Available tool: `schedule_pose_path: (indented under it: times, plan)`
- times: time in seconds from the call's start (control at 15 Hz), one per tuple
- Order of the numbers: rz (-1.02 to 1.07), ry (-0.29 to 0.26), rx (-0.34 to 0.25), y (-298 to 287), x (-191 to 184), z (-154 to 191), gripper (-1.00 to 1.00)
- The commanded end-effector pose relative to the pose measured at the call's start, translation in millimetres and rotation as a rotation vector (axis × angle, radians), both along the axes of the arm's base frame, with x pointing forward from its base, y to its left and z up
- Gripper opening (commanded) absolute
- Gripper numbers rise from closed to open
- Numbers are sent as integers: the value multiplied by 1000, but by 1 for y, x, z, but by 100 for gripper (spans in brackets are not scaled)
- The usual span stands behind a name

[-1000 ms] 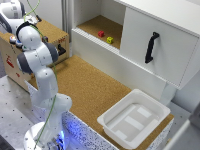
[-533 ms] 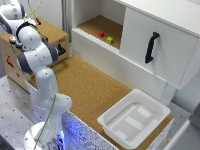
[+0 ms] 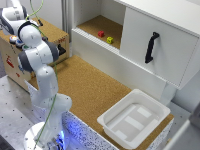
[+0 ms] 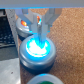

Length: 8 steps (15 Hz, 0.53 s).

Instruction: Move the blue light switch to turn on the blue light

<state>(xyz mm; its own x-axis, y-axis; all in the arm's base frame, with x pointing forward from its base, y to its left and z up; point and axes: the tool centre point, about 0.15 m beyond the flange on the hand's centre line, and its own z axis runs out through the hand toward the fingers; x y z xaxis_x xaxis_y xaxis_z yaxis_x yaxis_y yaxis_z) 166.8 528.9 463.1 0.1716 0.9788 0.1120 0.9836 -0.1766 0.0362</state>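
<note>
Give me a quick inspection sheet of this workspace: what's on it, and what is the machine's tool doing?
Surface: cork-topped table, bare in the middle.
Job's things: blue light glowing in the wrist view, on a wooden box at the exterior view's left; the switch cannot be made out.
Clutter: white tray; red block and yellow block in the open cabinet shelf; an orange-red cap beside the blue one.
Grippers: tool over the blue light, fingers shut.
Cables: green cable running along the arm.
Surroundings: white cabinet, sliding door with black handle.
</note>
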Motion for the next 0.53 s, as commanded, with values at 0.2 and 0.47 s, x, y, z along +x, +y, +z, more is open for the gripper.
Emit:
schedule_pose_path:
  times: [0.2,0.47]
  plan:
    - [-49,-131,-106,7,-6,59,100]
    - [-49,-245,-116,-7,8,123,100]
